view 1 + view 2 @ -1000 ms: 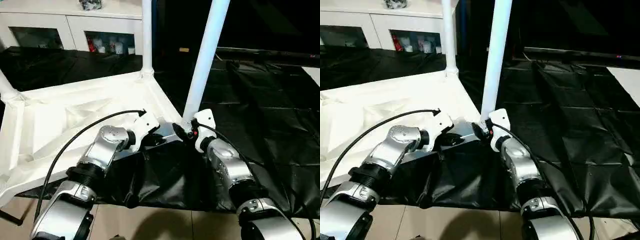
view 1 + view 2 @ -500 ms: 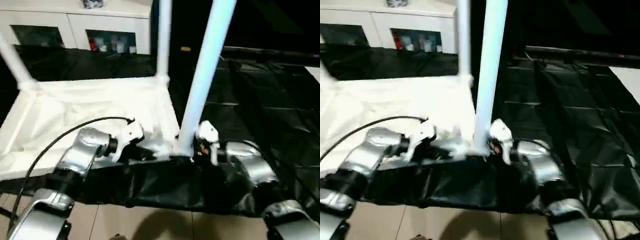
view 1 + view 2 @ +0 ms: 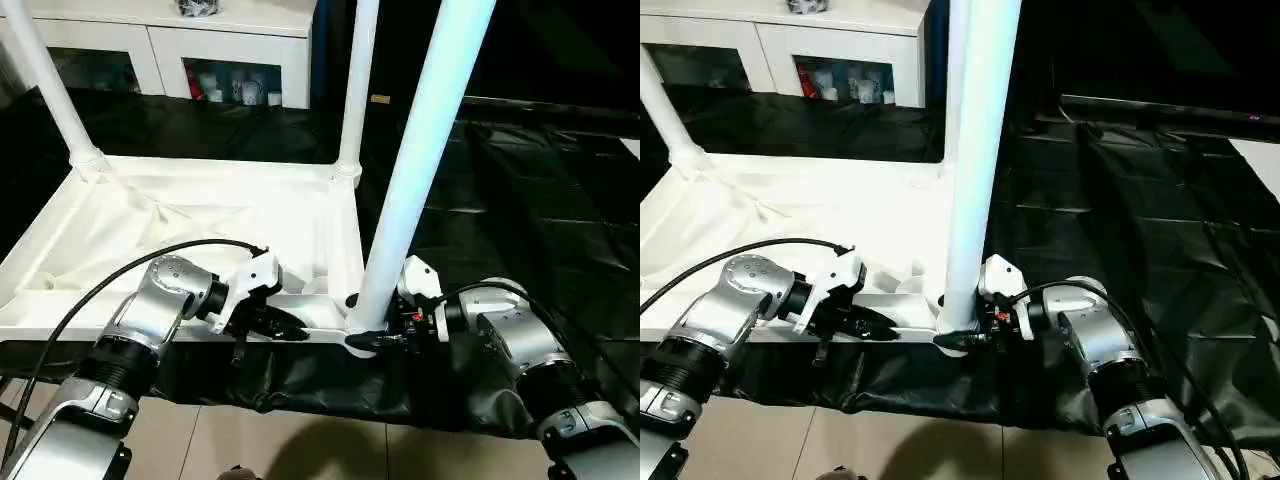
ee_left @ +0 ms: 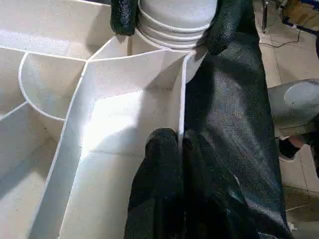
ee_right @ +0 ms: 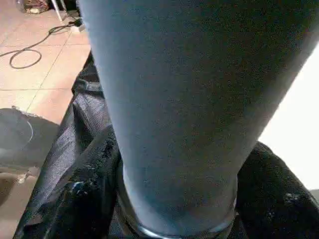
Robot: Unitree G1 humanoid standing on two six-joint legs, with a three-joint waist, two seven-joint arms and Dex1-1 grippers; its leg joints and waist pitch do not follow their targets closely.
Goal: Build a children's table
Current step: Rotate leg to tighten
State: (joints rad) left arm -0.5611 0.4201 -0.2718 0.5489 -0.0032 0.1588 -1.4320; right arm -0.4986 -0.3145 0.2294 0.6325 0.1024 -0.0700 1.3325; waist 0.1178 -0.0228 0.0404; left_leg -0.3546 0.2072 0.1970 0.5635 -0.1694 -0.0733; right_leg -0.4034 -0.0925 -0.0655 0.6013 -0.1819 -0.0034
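Observation:
The children's table lies upside down on the black-covered work table, its white top (image 3: 200,215) ribbed inside. Three white legs stand up from its corners: far left (image 3: 50,90), far right (image 3: 358,90) and near right (image 3: 420,160). My left gripper (image 3: 290,325) is shut on the thin near rim wall (image 4: 180,109), one finger on each side. At the flared, ribbed base of the near right leg (image 4: 177,20), my right gripper (image 3: 365,335) is shut, its fingers (image 4: 123,17) pressing both sides. In the right wrist view the leg (image 5: 189,99) stands between the fingers.
A black cover (image 3: 520,200) drapes the work table and hangs over its front edge (image 3: 330,390). A white cabinet (image 3: 170,45) stands behind. Tiled floor (image 3: 300,450) lies below the front edge. A black cable (image 3: 90,300) loops over my left forearm.
The view has shifted. The table top has swung round to lie square with the work table's front edge. My right forearm has swung out to the right, and its fingers have drawn in on the leg's base.

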